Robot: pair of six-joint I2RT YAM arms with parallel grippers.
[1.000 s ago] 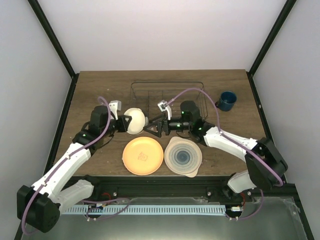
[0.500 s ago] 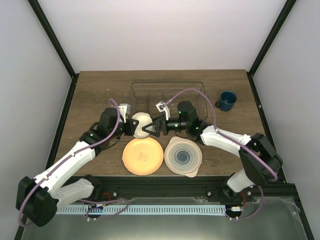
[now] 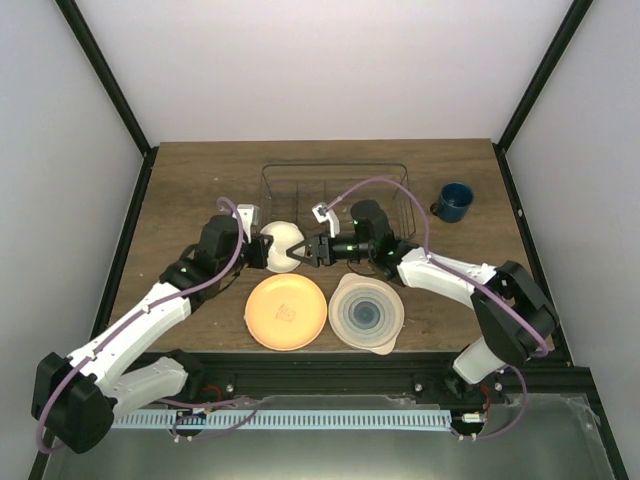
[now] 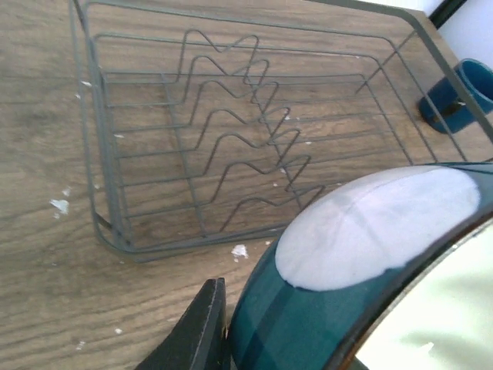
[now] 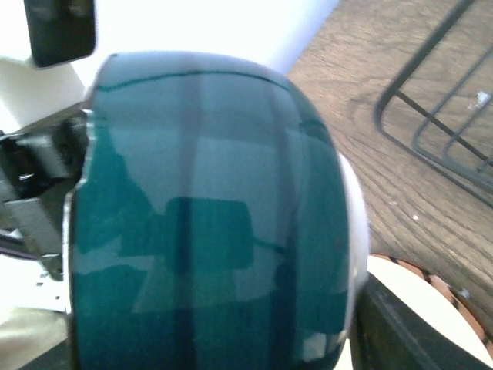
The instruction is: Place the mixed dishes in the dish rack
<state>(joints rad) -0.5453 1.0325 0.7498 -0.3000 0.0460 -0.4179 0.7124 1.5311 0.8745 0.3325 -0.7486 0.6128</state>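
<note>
I see nothing in the dish rack (image 3: 335, 168) at 12 o'clock. My left fingers (image 4: 196, 331) grip the bowl (image 3: 283, 245); whether the right fingers (image 5: 420, 335) hold it, I cannot tell. The orange plate (image 3: 286, 311), ringed plate (image 3: 366, 313) and mug (image 3: 456, 201) wait.

Teal-backed white bowl (image 3: 281, 241) tilting sideways before wire dish rack (image 3: 330, 165); orange plate (image 3: 286, 312), blue-ringed plate (image 3: 366, 313) lying flat; blue mug (image 3: 457, 201) standing apart.

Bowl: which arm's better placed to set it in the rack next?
Left, probably. The left end effector is shut on the bowl, with the empty dish rack straight ahead in its wrist view. The right end effector sits at the bowl's far side, but a firm grip isn't visible.
</note>
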